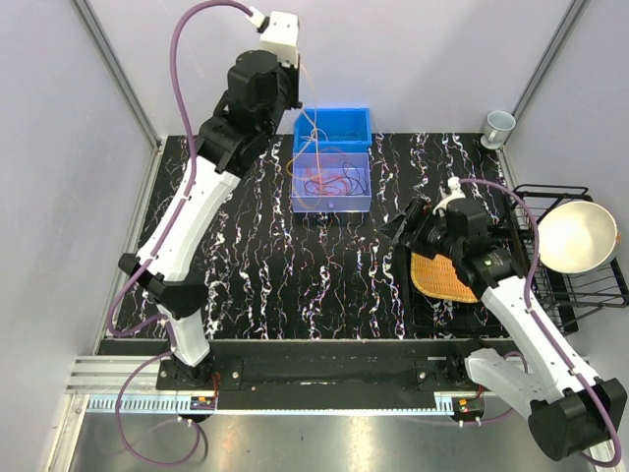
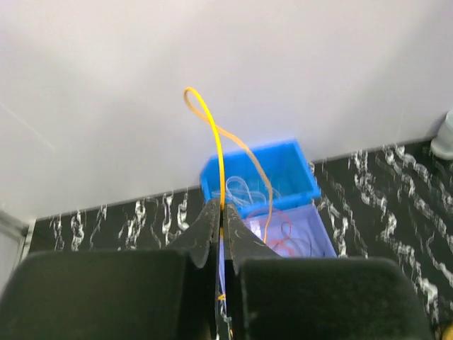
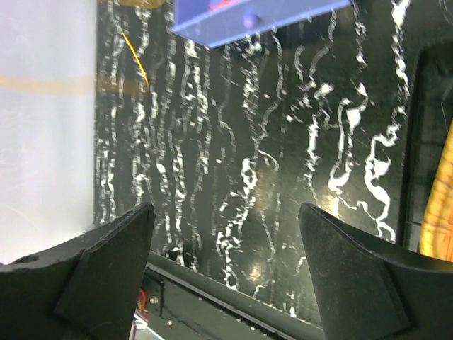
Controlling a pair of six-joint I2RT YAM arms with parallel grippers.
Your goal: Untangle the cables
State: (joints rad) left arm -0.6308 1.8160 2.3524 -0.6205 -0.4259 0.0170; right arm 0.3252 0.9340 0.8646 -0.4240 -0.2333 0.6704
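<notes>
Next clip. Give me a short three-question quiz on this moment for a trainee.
1. True or false: the left gripper is shut on an orange cable.
2. The right gripper is: A) open and empty, B) shut on a cable, C) gripping a cup.
3. What sits on the wire rack at the table's right side?

Key: 1 true. 2 A. 3 a white bowl.

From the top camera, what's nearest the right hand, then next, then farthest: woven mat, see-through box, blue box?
1. Orange woven mat, just beside the right hand.
2. Clear plastic box, to its left.
3. Blue plastic bin, behind that box.
</notes>
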